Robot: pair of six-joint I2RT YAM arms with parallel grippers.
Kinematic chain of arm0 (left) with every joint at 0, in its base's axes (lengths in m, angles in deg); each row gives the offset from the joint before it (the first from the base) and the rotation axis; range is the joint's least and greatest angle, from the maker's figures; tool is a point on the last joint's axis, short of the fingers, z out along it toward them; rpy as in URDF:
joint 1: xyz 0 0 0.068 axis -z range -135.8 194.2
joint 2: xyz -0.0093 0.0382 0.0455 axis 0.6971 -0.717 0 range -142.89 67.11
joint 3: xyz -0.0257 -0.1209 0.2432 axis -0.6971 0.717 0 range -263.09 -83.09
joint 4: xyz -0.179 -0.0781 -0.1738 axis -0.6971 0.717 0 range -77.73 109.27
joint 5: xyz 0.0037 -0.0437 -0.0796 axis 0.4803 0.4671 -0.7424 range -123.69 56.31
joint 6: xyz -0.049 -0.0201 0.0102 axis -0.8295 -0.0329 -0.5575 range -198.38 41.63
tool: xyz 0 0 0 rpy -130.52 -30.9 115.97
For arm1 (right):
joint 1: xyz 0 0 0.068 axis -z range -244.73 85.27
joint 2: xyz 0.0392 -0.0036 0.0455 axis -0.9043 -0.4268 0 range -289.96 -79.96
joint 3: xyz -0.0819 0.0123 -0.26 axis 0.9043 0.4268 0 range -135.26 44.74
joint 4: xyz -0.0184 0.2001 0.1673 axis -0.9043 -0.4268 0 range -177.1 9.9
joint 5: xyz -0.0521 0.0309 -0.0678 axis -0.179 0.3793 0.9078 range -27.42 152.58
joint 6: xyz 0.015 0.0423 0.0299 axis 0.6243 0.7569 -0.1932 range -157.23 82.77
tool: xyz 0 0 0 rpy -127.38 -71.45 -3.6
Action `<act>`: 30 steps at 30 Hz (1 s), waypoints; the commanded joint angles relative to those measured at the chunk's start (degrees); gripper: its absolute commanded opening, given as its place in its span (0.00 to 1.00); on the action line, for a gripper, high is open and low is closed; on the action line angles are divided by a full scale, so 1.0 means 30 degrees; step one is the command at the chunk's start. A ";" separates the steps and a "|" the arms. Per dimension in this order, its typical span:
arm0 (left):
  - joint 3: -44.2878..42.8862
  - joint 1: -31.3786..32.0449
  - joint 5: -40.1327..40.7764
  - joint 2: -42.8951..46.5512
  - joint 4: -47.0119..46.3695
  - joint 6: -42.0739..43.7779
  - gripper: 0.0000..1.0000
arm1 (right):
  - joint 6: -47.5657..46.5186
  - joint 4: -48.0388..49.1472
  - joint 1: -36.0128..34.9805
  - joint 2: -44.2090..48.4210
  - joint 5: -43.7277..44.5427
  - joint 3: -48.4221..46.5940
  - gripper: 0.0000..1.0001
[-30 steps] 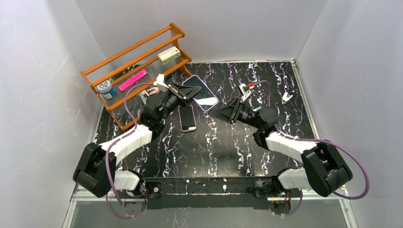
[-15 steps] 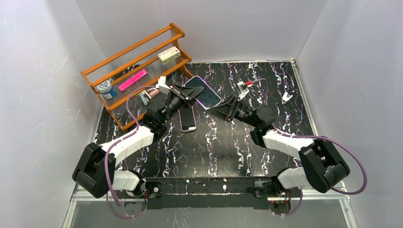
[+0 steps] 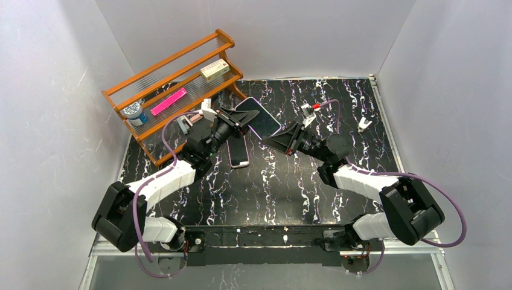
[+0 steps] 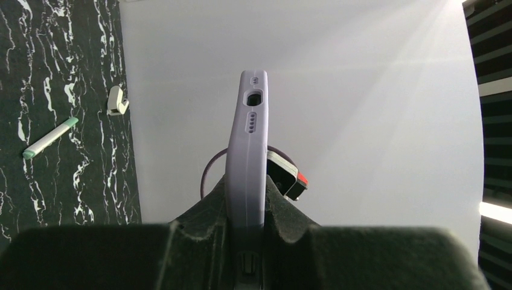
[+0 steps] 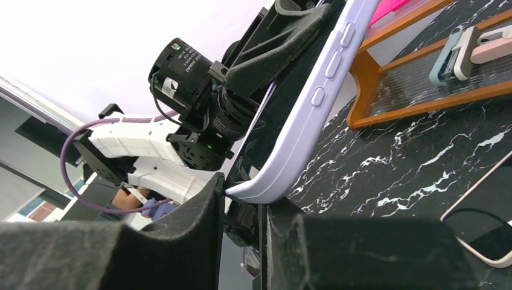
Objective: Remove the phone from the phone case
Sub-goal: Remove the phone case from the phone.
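no readable text; small white print on camera body [image 5: 183, 62] illegible.

top: overhead from behind, far | wrists: close, facing each other | shared: phone case [image 4: 246, 151]

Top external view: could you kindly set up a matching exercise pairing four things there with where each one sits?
Things:
1. lilac phone case
2. phone in a pale case
3. blue-lidded jar
4. cream box

Places:
A. far right end of the wooden rack
B. lying flat on the table
C. gripped by the left end effector, off the table
D. near left end of the wooden rack

Pairs: 1-C, 2-B, 3-D, 4-A
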 commanded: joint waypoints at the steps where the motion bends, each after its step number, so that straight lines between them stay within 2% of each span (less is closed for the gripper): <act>1: -0.1175 0.0121 -0.0226 0.0766 0.1276 -0.0124 0.00 | -0.3473 0.0426 -0.0090 0.0137 -0.0867 -0.0896 0.14; 5: -0.1242 0.0121 -0.0222 0.1029 0.2140 -0.0456 0.00 | -0.4773 -0.0388 -0.0093 -0.0035 -0.1836 -0.1396 0.10; 18: -0.2674 0.0121 -0.0698 0.1498 0.5640 0.0636 0.00 | -0.9323 -0.4418 -0.0093 0.0065 -0.4543 -0.3113 0.08; 25: -0.3223 0.0091 -0.1422 0.1442 0.6230 0.1730 0.00 | -1.2078 -0.7352 -0.0079 0.0399 -0.4653 -0.4085 0.07; 30: -0.3546 -0.0597 -0.2249 0.1813 0.6982 0.4166 0.00 | -1.2753 -0.8448 -0.0040 0.0889 -0.4238 -0.3925 0.14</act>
